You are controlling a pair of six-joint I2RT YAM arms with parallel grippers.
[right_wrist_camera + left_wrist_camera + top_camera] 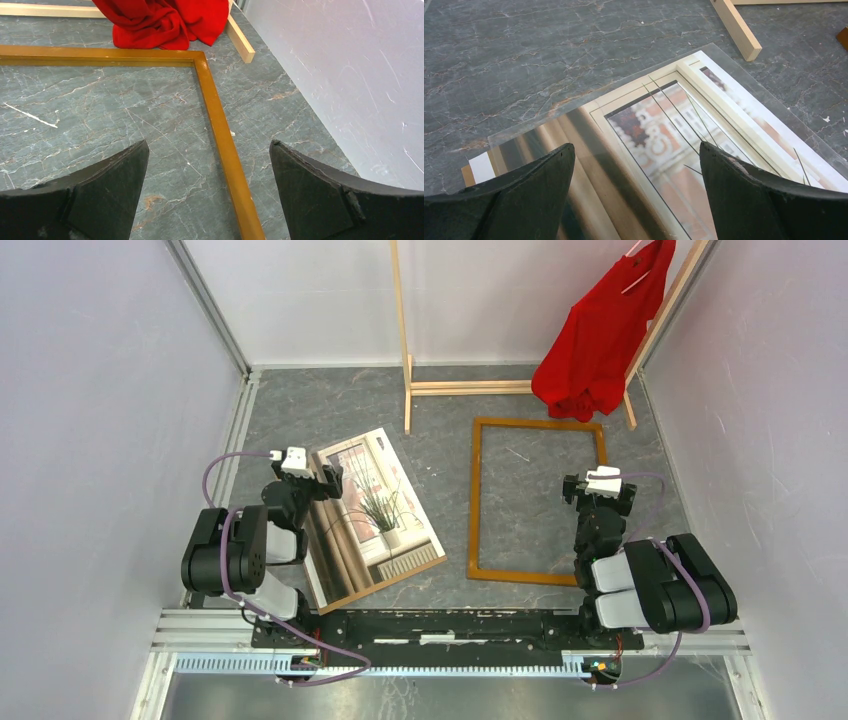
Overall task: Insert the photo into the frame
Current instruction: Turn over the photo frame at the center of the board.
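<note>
The photo (378, 510), a print of a window with a spiky plant, lies flat and askew on the grey floor at the left. In the left wrist view the photo (684, 125) shows under a clear sheet. My left gripper (328, 480) hovers open over its upper left part, and nothing sits between its fingers (636, 150). The frame (473, 500), of thin orange-brown strips, lies to the right with bare floor inside. Open too, my right gripper (598, 490) hangs above the frame's right strip (220, 125), which runs between its spread fingers (209, 145) without touching them.
A brown backing panel (385, 585) peeks out under the photo's near edge. A pale wooden rack (405, 330) stands at the back, its feet (736, 27) close to the photo and frame. A red garment (600, 335) hangs from it onto the floor. White walls (350, 75) close in on both sides.
</note>
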